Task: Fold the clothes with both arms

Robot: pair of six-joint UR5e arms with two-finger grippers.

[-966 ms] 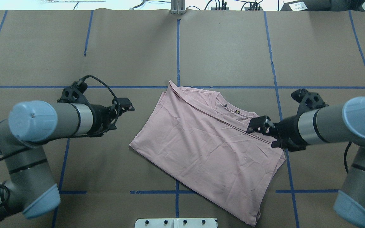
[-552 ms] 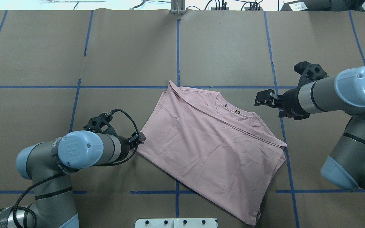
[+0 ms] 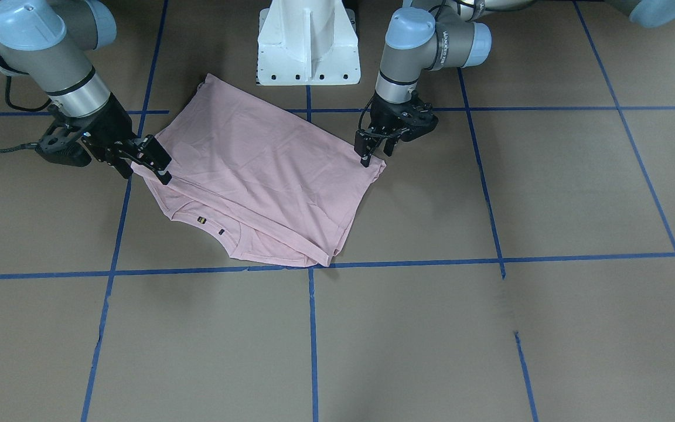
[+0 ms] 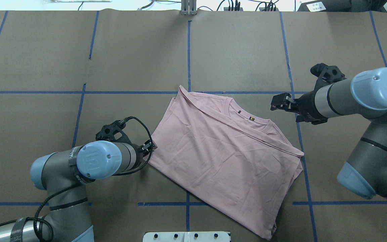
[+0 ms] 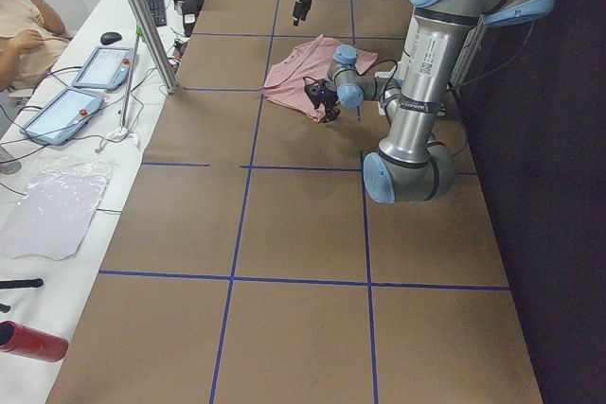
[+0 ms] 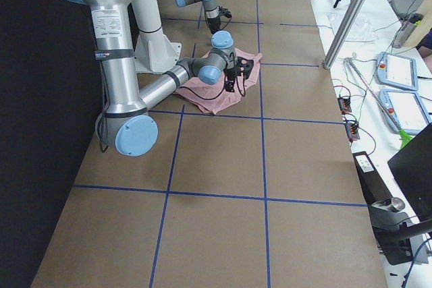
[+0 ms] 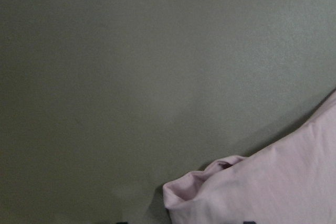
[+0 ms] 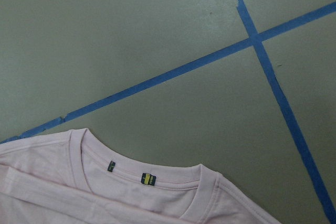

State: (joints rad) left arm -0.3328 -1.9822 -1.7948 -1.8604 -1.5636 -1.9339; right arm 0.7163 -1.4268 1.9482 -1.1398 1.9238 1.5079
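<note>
The pale pink T-shirt (image 4: pixel 223 158) lies folded and plain side up on the brown table, with its ribbed collar (image 8: pixel 142 177) at the far right. It also shows in the front view (image 3: pixel 261 170). My left gripper (image 4: pixel 150 148) is low at the shirt's near-left corner (image 7: pixel 210 187), with its jaws open around that bunched corner (image 3: pixel 372 155). My right gripper (image 4: pixel 275 102) is open and empty, raised above the table just past the collar side and clear of the cloth. In the front view it (image 3: pixel 153 161) overlaps the shirt's edge. The dog print is hidden.
The white pedestal base (image 4: pixel 186 236) stands at the near table edge, close to the shirt's bottom corner. Blue tape lines (image 4: pixel 188 50) grid the brown table. An operator's desk with tablets (image 5: pixel 80 82) and a metal pole (image 5: pixel 142 16) lie beyond the far edge.
My left arm swung in from the left and lowered its gripper to the shirt's near-left corner. My right gripper left the shirt's right shoulder and moved away. The shirt has not moved.
</note>
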